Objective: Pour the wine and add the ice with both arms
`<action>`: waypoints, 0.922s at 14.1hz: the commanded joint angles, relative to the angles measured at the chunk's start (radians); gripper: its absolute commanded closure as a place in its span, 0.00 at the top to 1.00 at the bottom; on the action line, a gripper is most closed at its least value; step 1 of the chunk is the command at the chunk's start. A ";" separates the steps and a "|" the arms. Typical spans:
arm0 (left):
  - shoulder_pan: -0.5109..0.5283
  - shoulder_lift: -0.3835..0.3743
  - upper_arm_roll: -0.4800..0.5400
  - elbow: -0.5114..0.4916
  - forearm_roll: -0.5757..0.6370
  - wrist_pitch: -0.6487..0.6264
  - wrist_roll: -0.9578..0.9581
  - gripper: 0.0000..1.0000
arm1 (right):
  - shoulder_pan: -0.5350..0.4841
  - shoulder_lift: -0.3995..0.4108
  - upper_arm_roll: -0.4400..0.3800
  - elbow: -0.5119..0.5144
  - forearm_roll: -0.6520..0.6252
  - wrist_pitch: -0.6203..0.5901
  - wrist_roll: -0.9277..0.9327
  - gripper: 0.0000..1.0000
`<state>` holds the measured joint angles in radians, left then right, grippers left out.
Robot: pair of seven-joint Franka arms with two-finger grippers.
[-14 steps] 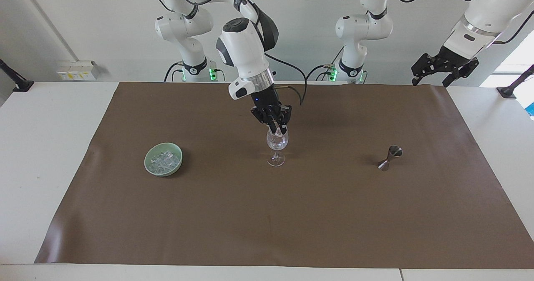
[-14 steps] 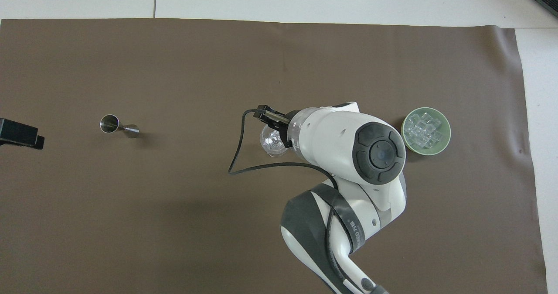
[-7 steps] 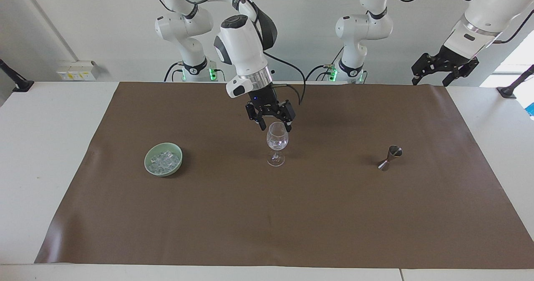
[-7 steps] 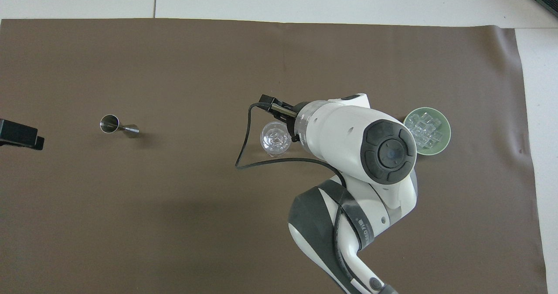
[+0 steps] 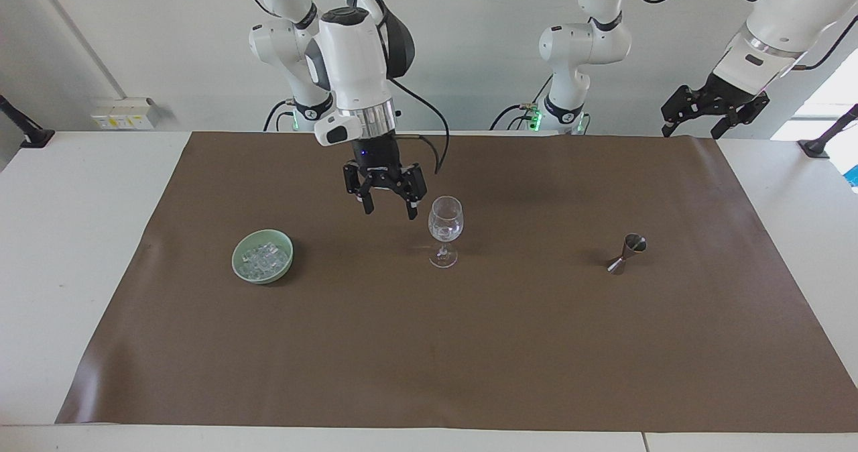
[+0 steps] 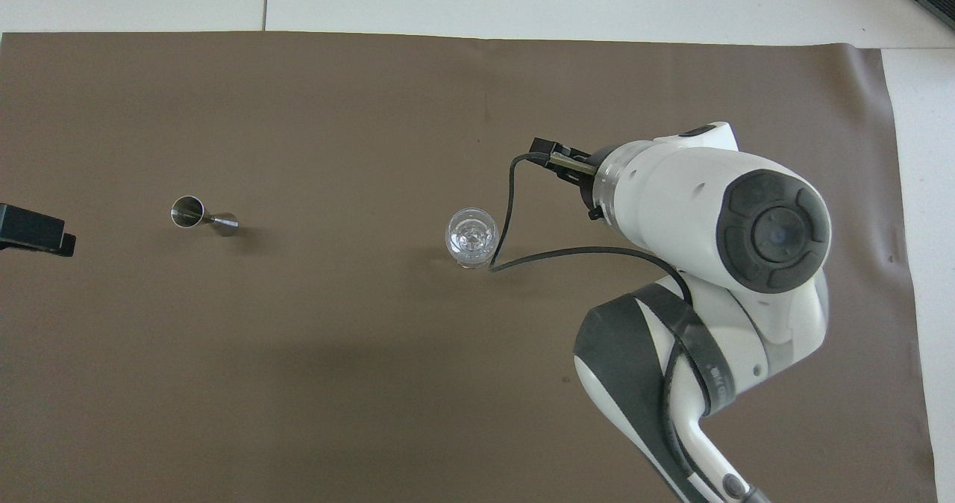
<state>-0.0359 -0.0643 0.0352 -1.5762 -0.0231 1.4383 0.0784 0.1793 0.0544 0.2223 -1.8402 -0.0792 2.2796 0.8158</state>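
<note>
Right gripper [image 5: 385, 207] now clear of wine glass [image 5: 446, 231], up and off toward green bowl [image 5: 263, 256]; a second ago its tips were in glass mouth
Its jaws wide, nothing held
Clear lump visible in glass bowl: judged ice just dropped in
Remaining ice [image 5: 264, 259] heaped in bowl, below and to bowl side of claw
Likely returning for another cube
Left gripper [image 5: 714, 110] waits, jaws wide, empty, high over mat [image 5: 469, 345] edge; jigger [image 5: 625, 254] below it untouched
</note>
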 commanded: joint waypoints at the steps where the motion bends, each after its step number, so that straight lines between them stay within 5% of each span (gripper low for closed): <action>1: -0.009 -0.023 0.008 -0.024 0.008 -0.006 0.003 1.00 | -0.050 -0.042 0.011 -0.008 -0.021 -0.078 -0.066 1.00; 5: -0.009 -0.023 0.008 -0.024 0.008 -0.006 0.001 1.00 | -0.133 -0.100 0.006 -0.008 -0.005 -0.184 -0.214 1.00; 13: -0.009 -0.023 0.008 -0.024 0.008 -0.006 0.003 1.00 | -0.103 -0.093 -0.159 0.133 0.001 -0.490 -0.446 1.00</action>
<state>-0.0359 -0.0643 0.0352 -1.5762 -0.0231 1.4383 0.0784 0.0728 -0.0577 0.0904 -1.7649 -0.0802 1.8585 0.4344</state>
